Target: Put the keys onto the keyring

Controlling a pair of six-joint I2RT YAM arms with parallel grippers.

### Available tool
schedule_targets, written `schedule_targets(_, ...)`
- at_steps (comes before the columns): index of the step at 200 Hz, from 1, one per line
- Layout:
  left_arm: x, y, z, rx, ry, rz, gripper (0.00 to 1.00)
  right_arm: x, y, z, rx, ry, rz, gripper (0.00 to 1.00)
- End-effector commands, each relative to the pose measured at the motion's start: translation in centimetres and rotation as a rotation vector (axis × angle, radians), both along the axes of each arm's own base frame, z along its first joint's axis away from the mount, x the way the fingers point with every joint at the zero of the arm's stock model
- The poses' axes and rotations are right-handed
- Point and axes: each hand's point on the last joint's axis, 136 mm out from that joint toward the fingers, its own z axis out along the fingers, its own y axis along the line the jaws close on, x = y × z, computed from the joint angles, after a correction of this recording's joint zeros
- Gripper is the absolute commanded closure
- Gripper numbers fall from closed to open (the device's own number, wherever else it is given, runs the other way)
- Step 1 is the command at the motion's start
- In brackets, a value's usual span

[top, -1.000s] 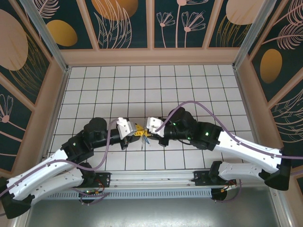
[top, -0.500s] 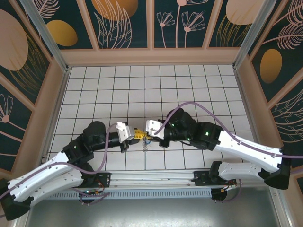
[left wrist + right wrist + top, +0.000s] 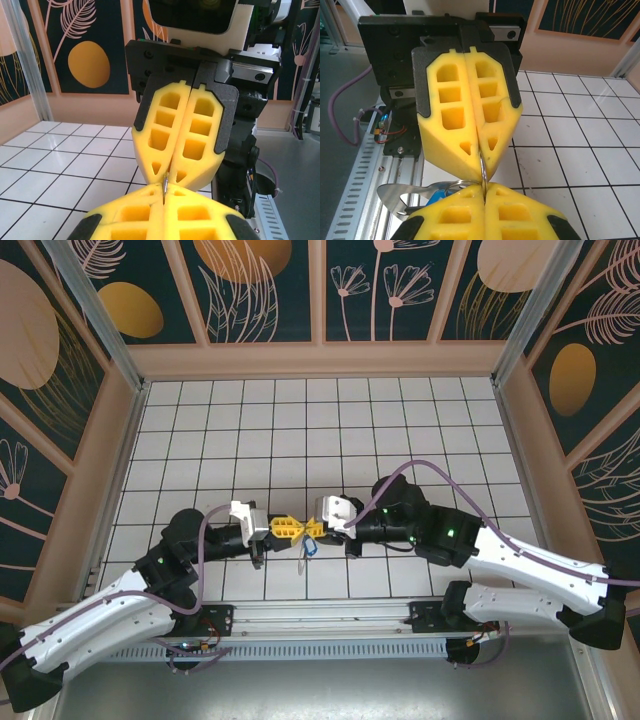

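Pressed tip to tip above the near tiles of the table (image 3: pixel 400 420) — left gripper (image 3: pixel 290 528) and right gripper (image 3: pixel 311 530), both squeezed fully together. Caught in the seam of each: a thin wire of the keyring (image 3: pixel 482 172), bridging the slight gap between the two sets of yellow fingers (image 3: pixel 195 130). Just under the right gripper's tips, against the ring's loop, the silver key (image 3: pixel 402 196) and, beside it, a blue tag.

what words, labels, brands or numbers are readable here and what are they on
None can be read.
Left claw and right claw, shut on the keyring: plain yellow, no marks.
Key: no legible stamp.
Wall panels: leaf and flower drawings, no words.
Small wired board by the rail: too small to read.
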Motion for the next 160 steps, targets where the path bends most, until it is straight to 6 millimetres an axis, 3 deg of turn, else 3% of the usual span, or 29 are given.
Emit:
schedule_targets(1,0.9,0.0,0.6,0.107,-0.032,0.048,1.00,1.4,0.5,0.9,0.010,-0.041,-0.052,1.00)
schedule_targets(38,3.6,0.3,-2.5,0.395,-0.043,0.151,0.96,2.5,1.4,-0.8,-0.145,-0.065,-0.059,1.00)
schedule_targets(72,3.7,0.3,-3.6,0.486,-0.040,0.133,0.94,2.2,1.9,-0.2,-0.172,-0.081,-0.031,1.00)
schedule_targets(78,3.5,0.2,-3.4,0.475,-0.043,0.120,1.00,2.3,2.0,-0.3,-0.177,-0.081,-0.032,1.00)
schedule_targets(96,2.5,-0.2,-2.6,0.415,-0.041,0.072,1.00,2.1,2.0,0.1,-0.162,-0.078,-0.023,1.00)
schedule_targets(118,1.1,-0.4,-0.2,0.253,-0.065,0.026,1.00,1.4,1.7,1.2,-0.094,-0.065,-0.011,1.00)
schedule_targets(138,-0.5,0.1,2.6,0.076,-0.100,-0.016,1.00,0.8,1.1,2.1,-0.012,-0.048,-0.004,0.87)
schedule_targets(160,-2.1,0.6,4.9,-0.073,-0.127,-0.077,1.00,0.0,0.4,3.0,0.083,-0.024,0.019,0.80)
